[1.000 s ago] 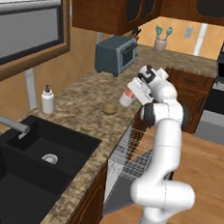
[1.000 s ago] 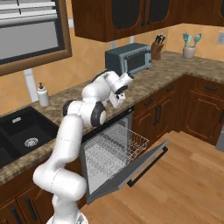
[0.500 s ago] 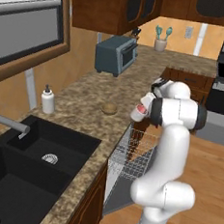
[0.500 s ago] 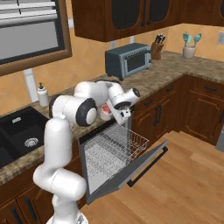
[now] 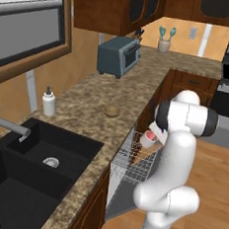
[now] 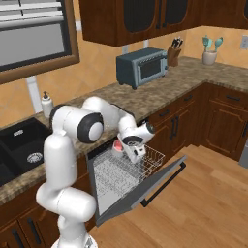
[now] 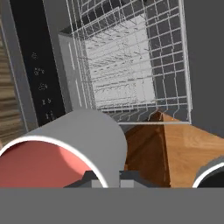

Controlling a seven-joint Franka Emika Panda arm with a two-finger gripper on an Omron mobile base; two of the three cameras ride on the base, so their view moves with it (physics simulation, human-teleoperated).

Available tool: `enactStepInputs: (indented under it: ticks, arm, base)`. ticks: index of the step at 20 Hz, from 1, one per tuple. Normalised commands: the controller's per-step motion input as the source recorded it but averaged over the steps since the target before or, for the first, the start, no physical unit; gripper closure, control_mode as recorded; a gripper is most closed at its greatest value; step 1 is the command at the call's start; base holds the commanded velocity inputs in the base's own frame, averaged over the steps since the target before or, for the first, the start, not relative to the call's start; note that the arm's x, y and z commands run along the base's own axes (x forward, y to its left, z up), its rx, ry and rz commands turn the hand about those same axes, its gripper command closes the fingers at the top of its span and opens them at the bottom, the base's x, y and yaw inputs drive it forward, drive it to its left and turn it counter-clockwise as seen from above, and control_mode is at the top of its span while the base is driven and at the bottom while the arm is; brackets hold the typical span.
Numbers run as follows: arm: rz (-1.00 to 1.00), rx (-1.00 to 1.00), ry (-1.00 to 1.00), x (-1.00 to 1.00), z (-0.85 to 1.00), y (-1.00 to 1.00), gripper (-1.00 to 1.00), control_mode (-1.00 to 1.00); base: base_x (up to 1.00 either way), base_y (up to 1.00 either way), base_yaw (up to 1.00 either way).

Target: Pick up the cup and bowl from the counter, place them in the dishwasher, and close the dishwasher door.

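The gripper (image 6: 127,145) grips the cup (image 5: 148,138) above the dishwasher (image 6: 127,175) rack (door down), apparently poised for lowering in.

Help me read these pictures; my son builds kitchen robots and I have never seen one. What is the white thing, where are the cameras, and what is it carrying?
The white thing is a jointed robot arm in a computer-drawn kitchen. Two pictures come from cameras behind it, one to its left and one to its right. The third comes from a camera on its hand, looking along the end effector. That end effector is shut on the cup, white with a pinkish-red inside, held over the wire rack of the dishwasher, whose door hangs open. On the counter sit the tan bowl, a soap bottle near the sink, and a toaster oven.
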Motion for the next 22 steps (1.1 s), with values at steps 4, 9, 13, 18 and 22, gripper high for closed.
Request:
enactStepInputs:
  ticks: [4,9,13,18,22]
  arm:
    - [0.05,-0.01,0.14,0.05,-1.00,0.00,1.00,-1.00]
    - [0.09,0.00,0.09,0.65,-0.79,0.00,1.00,-1.00]
    - [0.11,0.00,0.04,0.16,-0.94,0.00,1.00,-1.00]
    - [0.08,0.00,0.00,0.08,-0.80,-0.01,1.00,-1.00]
    - [0.03,0.00,0.00,0.17,-0.39,0.00,-1.00,-1.00]
  base:
    - [0.00,0.00,0.00]
    - [0.00,0.00,0.00]
    - [0.00,0.00,0.00]
    - [0.00,0.00,0.00]
    - [0.00,0.00,0.00]
